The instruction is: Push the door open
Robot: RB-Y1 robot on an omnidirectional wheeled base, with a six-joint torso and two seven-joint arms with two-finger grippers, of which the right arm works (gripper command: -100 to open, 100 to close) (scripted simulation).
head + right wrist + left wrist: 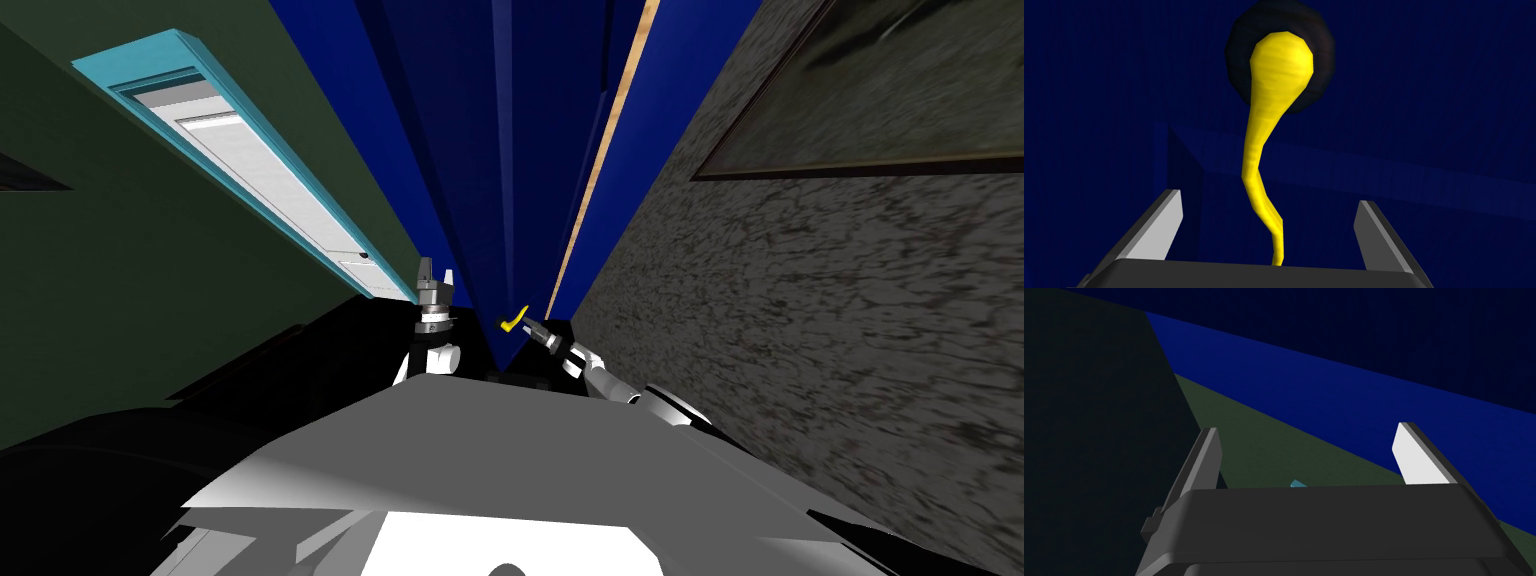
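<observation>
- The dark blue door point(480, 150) stands straight ahead of me, between a dark green wall point(150, 280) on my left and a rough grey wall point(800, 300) on my right.
- A white door in a teal frame point(270, 185) sits in the green wall, and a dark-framed picture point(880, 90) hangs on the grey one.
- My left end effector point(437, 268) is raised near the blue door's left side, fingers spread wide and holding nothing.
- My right end effector point(1269, 198) faces the door with its fingers wide apart. The lever runs down between them, and neither finger touches it.
- The yellow lever handle point(1259, 145) curves out from a dark round rosette point(1324, 65) on the door face, low on the door in the head view.
</observation>
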